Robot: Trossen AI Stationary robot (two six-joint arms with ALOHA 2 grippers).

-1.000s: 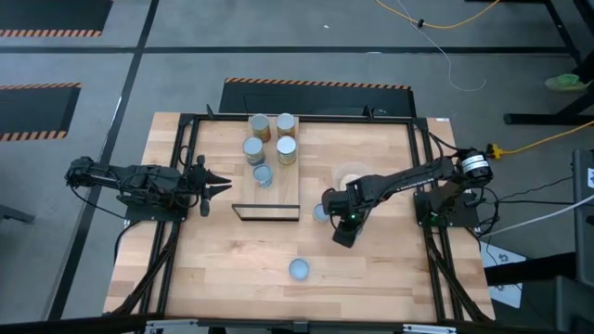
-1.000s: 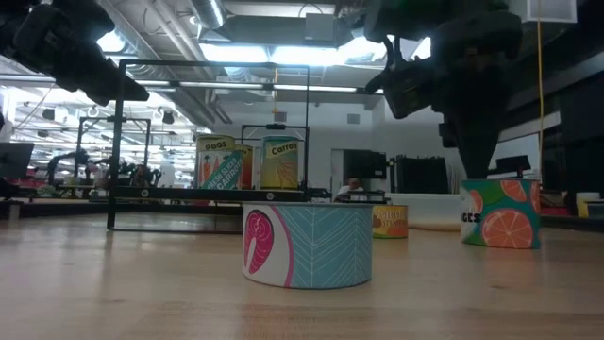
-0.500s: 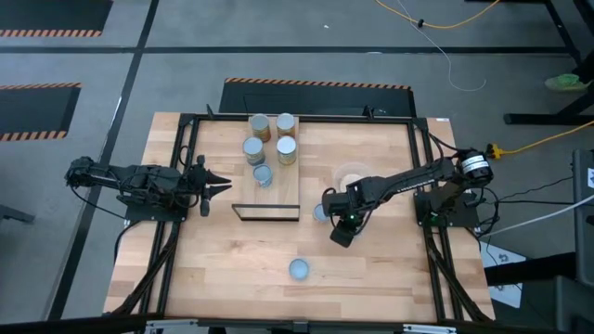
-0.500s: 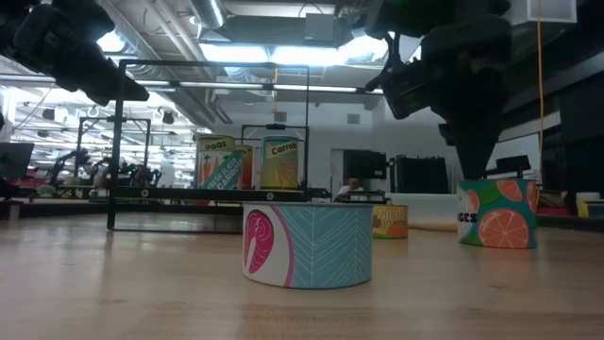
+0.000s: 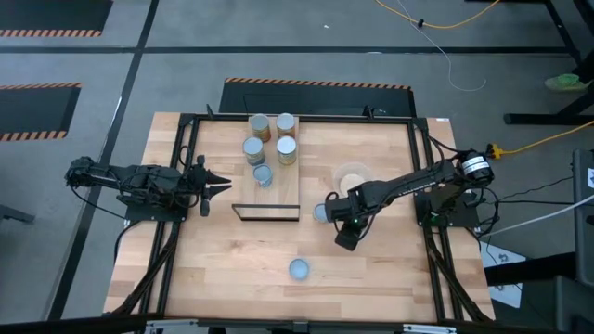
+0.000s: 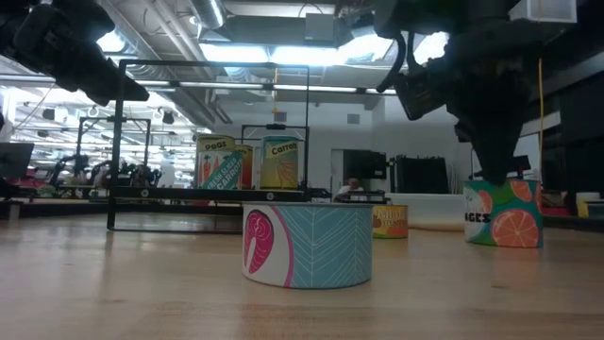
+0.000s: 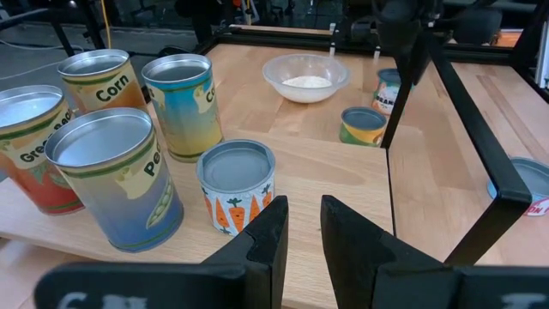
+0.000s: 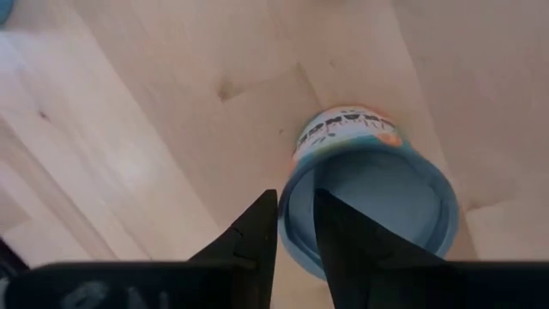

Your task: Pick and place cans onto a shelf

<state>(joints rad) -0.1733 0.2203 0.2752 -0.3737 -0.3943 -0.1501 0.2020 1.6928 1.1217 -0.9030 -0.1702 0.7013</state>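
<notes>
Dark and jointed, the right arm reaches in from the table's right edge toward the middle, its wrist bent down so the right gripper (image 8: 294, 225) points at the light wooden tabletop (image 5: 371, 269). Its fingers are nearly pressed together, one on either side of the rim of a short light-blue tin printed with orange slices (image 8: 369, 193); whether they actually pinch the rim is hard to tell from the wrist picture. In the low view that tin (image 6: 503, 214) stands upright on the table under the arm.

The left arm lies stretched along the table's left side, the left gripper (image 7: 300, 227) slightly spread and holding nothing, aimed at the five cans (image 5: 269, 148) grouped on the long light-wood shelf board with thin black frame edges (image 5: 278, 190). A low teal tin with a pink fish picture (image 5: 299, 269) sits alone near the table's front, and a clear bowl with pale contents (image 5: 351, 175) stands beside the right arm.

Compared with a second ago, the right gripper has shifted a little toward the table's right, and the orange-slice tin with it; the left arm has not moved.
</notes>
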